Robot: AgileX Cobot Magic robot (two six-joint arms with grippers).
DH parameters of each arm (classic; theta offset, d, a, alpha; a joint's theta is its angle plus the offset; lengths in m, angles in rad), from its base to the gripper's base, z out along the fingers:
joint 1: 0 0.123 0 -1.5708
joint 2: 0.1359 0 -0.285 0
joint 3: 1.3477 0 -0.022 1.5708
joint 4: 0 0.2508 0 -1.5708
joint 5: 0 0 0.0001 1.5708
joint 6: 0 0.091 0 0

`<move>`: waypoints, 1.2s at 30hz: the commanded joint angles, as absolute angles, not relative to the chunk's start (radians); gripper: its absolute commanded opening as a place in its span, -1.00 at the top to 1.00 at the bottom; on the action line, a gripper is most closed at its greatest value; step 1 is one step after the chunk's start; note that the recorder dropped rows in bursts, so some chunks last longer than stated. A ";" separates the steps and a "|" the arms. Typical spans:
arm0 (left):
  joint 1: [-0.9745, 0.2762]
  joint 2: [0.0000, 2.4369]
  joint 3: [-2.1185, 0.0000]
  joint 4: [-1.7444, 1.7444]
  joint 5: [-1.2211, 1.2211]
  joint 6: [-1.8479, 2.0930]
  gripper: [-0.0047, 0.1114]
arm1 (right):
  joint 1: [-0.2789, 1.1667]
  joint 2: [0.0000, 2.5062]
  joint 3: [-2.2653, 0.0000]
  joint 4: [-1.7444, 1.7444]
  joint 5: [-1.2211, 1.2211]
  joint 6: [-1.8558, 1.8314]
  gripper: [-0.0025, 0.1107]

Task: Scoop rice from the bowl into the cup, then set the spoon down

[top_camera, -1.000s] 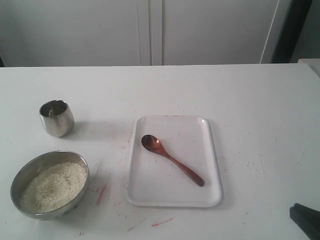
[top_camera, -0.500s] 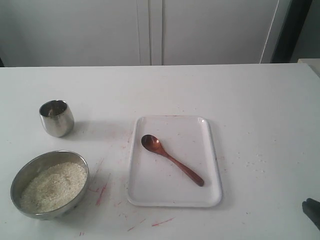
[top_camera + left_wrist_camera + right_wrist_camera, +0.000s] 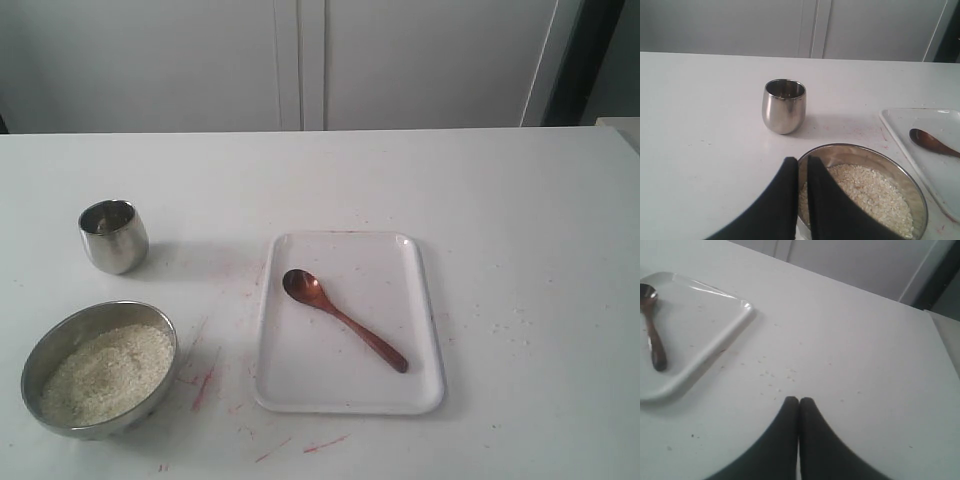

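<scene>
On the tray (image 3: 400, 260) the spoon (image 3: 345, 320) is lying free, your left gripper (image 3: 802, 165) slightly open and right gripper (image 3: 799, 401) pressed together, empty. Whether the cup (image 3: 113, 240) is already filled, you cannot tell.

Spoon (image 3: 345, 320) on tray (image 3: 385, 275), rice (image 3: 105, 372) in bowl (image 3: 60, 336)

We look at a plain robot test bench, not a home.
We see a bare white table (image 3: 520, 200) scuffed with red marks (image 3: 205, 385), and blank white panels (image 3: 400, 60) behind.

White rice (image 3: 105, 372); grey steel bowl (image 3: 55, 338); silver cup (image 3: 115, 245); reddish-brown spoon (image 3: 345, 320); white tray (image 3: 370, 270); red-streaked white table (image 3: 520, 220).
</scene>
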State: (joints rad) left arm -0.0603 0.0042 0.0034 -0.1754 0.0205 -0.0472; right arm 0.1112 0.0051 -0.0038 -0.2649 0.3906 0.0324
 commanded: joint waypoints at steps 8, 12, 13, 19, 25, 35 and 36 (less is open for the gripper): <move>-0.063 0.000 0.000 -0.185 0.024 -0.049 0.67 | -0.049 0.000 0.000 -0.258 0.388 0.031 0.96; -0.063 0.000 0.000 -0.185 0.024 -0.049 0.67 | -0.049 0.000 0.000 -0.260 0.382 0.031 0.96; -0.063 0.000 0.000 -0.185 0.024 -0.049 0.67 | -0.049 0.000 0.000 -0.260 0.380 0.031 0.96; -0.063 0.000 0.000 -0.185 0.024 -0.049 0.67 | -0.049 0.000 0.000 -0.262 0.380 0.031 0.96; -0.063 0.000 0.000 -0.185 0.024 -0.049 0.67 | -0.049 0.000 0.000 -0.262 0.380 0.031 0.96; -0.063 0.000 0.000 -0.185 0.024 -0.049 0.67 | -0.049 0.000 0.000 -0.262 0.380 0.031 0.96; -0.063 0.000 0.000 -0.185 0.024 -0.049 0.67 | -0.049 0.000 0.000 -0.262 0.380 0.031 0.96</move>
State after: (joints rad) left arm -0.0603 0.0042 0.0034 -0.1754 0.0205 -0.0472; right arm -0.0406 0.0051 -0.0038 -0.2635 0.3888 0.0324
